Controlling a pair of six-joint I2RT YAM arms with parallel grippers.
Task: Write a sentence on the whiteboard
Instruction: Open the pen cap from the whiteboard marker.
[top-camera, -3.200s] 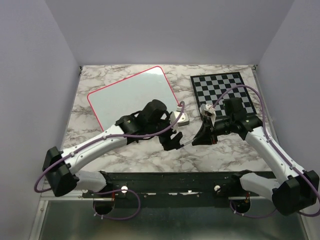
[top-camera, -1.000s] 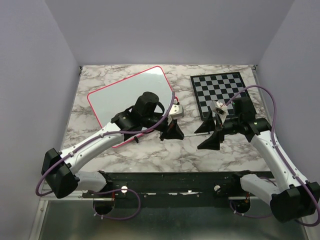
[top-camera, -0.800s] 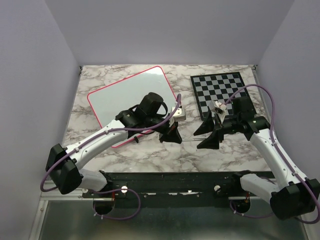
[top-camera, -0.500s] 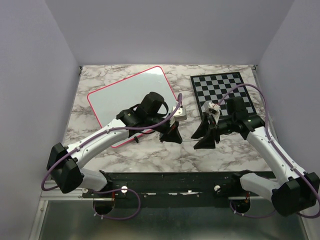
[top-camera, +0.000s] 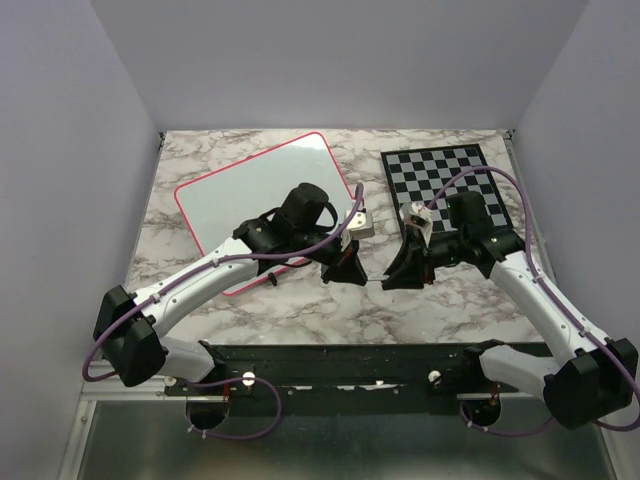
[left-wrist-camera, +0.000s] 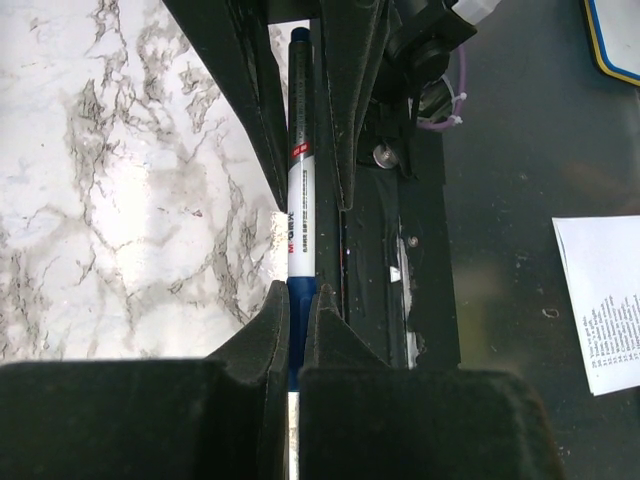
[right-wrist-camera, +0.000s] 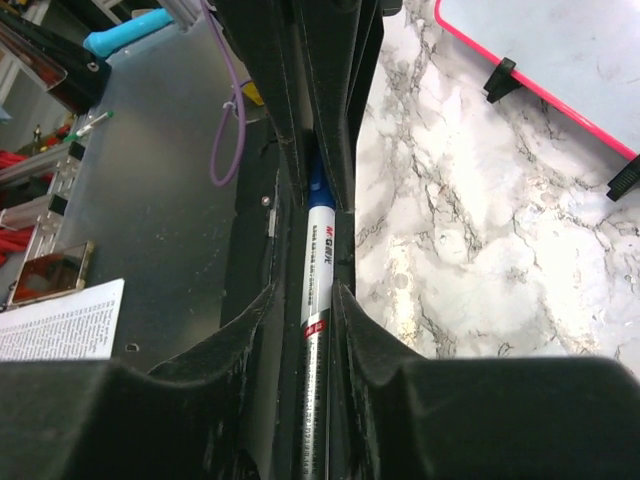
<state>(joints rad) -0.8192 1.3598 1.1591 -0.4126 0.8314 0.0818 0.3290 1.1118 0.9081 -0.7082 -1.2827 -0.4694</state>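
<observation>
A blue-capped marker (top-camera: 372, 281) hangs level above the marble table between my two grippers. My left gripper (top-camera: 345, 270) is shut on its blue end (left-wrist-camera: 301, 300), and the white barrel (left-wrist-camera: 301, 190) runs away from it into the right gripper's fingers. My right gripper (top-camera: 403, 272) has a finger on each side of the dark end of the marker (right-wrist-camera: 320, 260); a slim gap still shows beside the barrel. The whiteboard (top-camera: 250, 190) lies at the back left, partly under my left arm, and its pink rim shows in the right wrist view (right-wrist-camera: 560, 40). No sentence shows on it.
A grey-and-black chessboard (top-camera: 440, 175) lies at the back right, behind my right arm. The black mounting rail (top-camera: 350, 355) runs along the table's near edge. A printed paper sheet (left-wrist-camera: 605, 300) lies on the dark floor below.
My right gripper has hardly moved and its jaws have widened round the marker's free end. The left gripper has kept its hold and hardly moved.
</observation>
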